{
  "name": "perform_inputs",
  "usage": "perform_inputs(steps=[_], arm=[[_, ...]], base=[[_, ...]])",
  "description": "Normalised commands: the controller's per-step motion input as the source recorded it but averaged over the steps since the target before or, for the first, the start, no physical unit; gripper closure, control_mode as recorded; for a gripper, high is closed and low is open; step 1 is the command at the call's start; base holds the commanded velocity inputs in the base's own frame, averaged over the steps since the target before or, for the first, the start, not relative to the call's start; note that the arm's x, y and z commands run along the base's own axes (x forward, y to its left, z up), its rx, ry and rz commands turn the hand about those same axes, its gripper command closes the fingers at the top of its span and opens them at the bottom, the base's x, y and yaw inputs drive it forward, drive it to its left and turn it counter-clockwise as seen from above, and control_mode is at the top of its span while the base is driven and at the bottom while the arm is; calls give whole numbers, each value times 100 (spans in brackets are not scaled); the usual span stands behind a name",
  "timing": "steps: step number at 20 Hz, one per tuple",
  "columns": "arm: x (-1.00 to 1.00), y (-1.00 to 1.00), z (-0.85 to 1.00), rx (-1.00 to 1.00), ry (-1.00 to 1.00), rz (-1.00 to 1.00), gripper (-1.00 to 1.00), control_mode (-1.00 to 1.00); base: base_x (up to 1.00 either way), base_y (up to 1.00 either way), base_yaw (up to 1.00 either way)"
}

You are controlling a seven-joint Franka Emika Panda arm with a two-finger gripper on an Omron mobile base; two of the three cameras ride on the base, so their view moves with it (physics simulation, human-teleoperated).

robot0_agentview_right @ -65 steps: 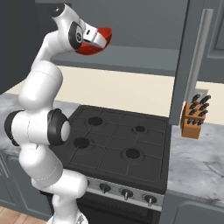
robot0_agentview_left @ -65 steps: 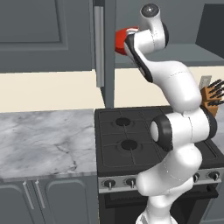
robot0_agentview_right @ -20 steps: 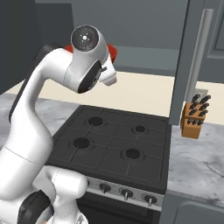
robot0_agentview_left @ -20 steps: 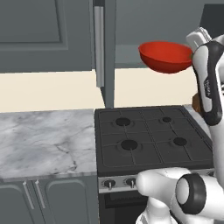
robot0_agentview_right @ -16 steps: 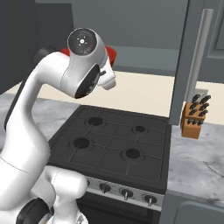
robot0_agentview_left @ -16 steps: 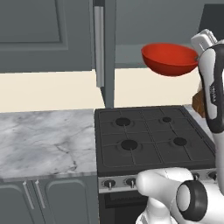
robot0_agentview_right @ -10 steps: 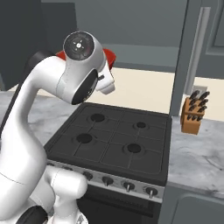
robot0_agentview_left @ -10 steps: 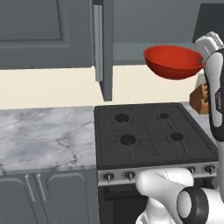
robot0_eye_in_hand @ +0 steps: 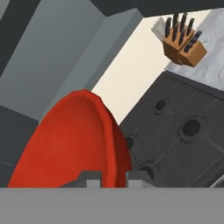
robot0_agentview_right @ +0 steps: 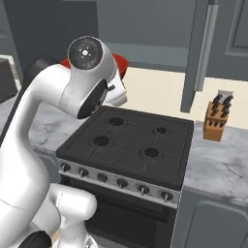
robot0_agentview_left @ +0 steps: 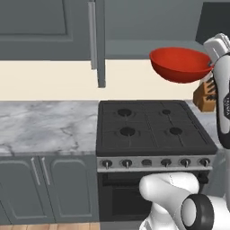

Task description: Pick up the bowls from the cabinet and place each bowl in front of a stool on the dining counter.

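My claw [robot0_eye_in_hand: 109, 177] is clamped nearly shut on the rim of the red bowl [robot0_agentview_left: 179, 64], holding it up in the air. In the left base view the bowl hangs high above the right rear of the stove [robot0_agentview_left: 152, 128], opening upward and slightly tilted, clear of everything below. From the hand view the bowl's rim runs up from between my fingertips [robot0_eye_in_hand: 89, 178], red wall filling the lower left, with the stove burners under it to the right. In the right base view just a sliver of the red bowl [robot0_agentview_right: 121, 63] peeks out behind my wrist and hand.

The cabinet door [robot0_agentview_left: 100, 40] stands open, edge-on toward the camera, with its long grey bar handle [robot0_agentview_left: 92, 33] beside it, well left of the bowl. The knife block [robot0_agentview_left: 205, 95] sits on the marble counter [robot0_agentview_left: 47, 128] section to the right of the stove, below and behind the bowl in the left base view; the right base view shows it [robot0_agentview_right: 216, 118] against the cream wall. Grey panelled lower cabinets [robot0_agentview_left: 45, 179] run under the counter left of the stove. The stove's knobs [robot0_agentview_left: 152, 162] line its front edge.
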Motion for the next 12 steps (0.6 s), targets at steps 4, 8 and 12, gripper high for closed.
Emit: perform_inputs(steps=[4,8,12], arm=[[0,0,0,0,0,0,100,100],[0,0,0,0,0,0,100,100],[0,0,0,0,0,0,100,100]], base=[[-40,-48,32],[-62,-15,36],[-65,11,38]])
